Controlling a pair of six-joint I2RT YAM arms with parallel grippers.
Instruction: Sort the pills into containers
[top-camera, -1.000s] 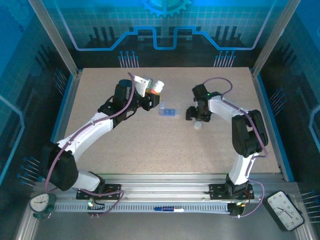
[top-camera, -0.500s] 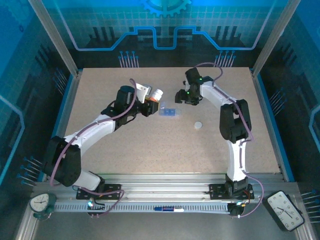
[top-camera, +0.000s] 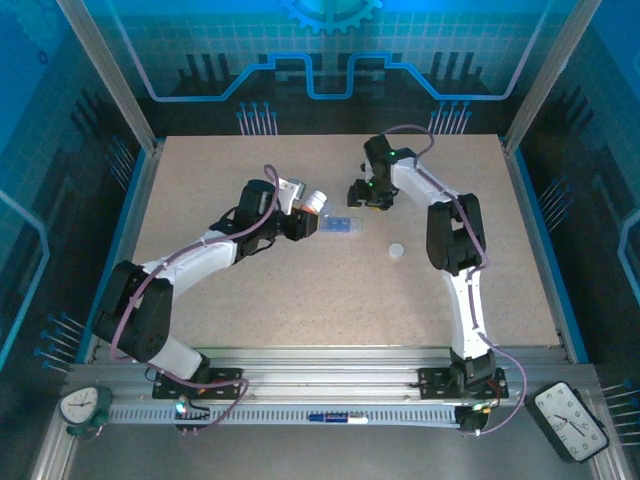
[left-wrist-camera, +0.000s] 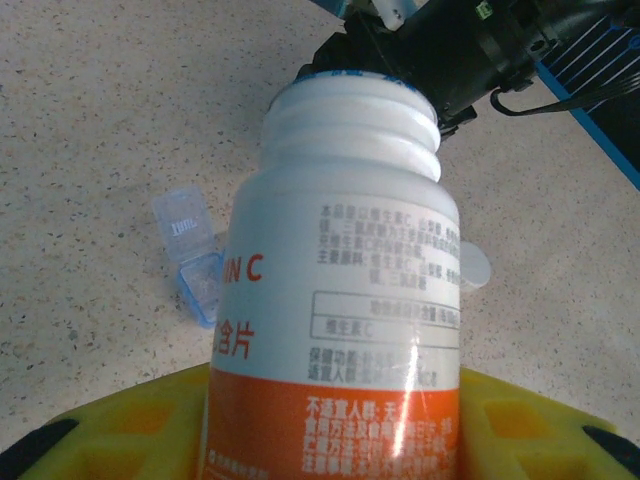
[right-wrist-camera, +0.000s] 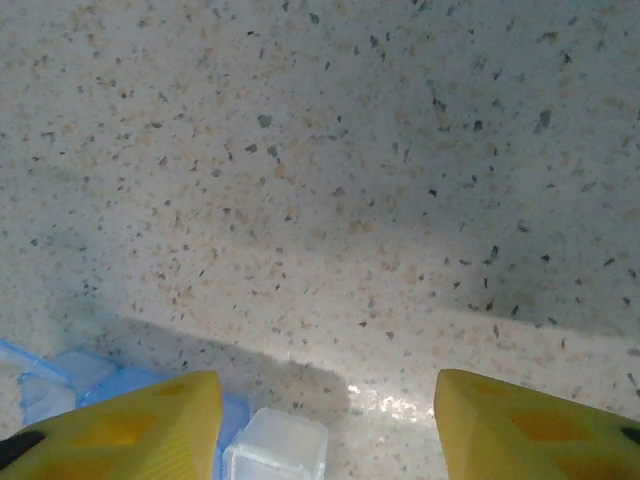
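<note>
My left gripper is shut on a white and orange bottle, which is tilted with its uncapped neck towards the blue pill box. One blue container lies beside the bottle with its lid flipped open. My right gripper hovers just behind the pill box, open, its yellow fingers wide apart over bare table. The pill box's end and a clear lid sit by the left finger. The pills are out of view.
The bottle's white cap lies loose on the speckled table to the right of the pill box, also peeking out behind the bottle as the cap. Frame posts and blue walls ring the table.
My right gripper left the white cap on the table and moved back and left to the pill box. My left gripper lowered the bottle.
</note>
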